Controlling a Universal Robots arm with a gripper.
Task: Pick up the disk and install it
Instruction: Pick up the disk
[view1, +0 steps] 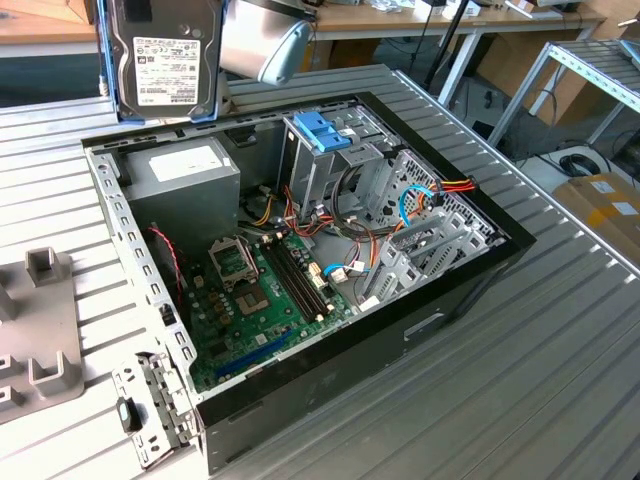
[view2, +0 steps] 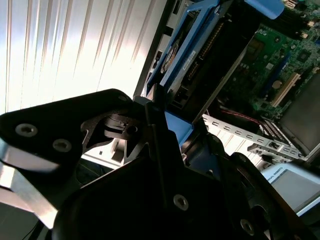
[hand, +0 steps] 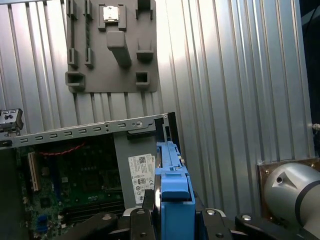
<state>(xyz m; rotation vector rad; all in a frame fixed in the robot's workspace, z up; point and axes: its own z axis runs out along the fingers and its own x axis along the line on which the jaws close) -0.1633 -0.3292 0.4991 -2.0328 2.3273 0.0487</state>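
Up at the top of the exterior view, toward its left, the disk (view1: 165, 55) hangs upright in the air, its white label facing the camera and its blue frame showing along the edges. It is above the back corner of the open computer case (view1: 450, 290), clear of it. In the first wrist view the gripper (hand: 174, 214) is closed on the disk's blue frame, with a black finger (hand: 142, 220) on each side of it. The arm's silver base stands behind and beside the disk.

The case lies on its side on a bench (view1: 520, 380) of ribbed silver metal that catches bright light. Inside the case are a green circuit board (view1: 265, 290), a grey box (view1: 185, 175) with a white label, and a blue latch (view1: 322, 130) on a metal cage. A grey holder plate (view1: 40, 340) lies on the bench at the exterior view's left, apart from the case. Behind the bench stand wooden-topped tables (view1: 400, 20), and at the exterior view's right a metal rack (view1: 590, 70) and a cardboard box (view1: 605, 205) lower down.
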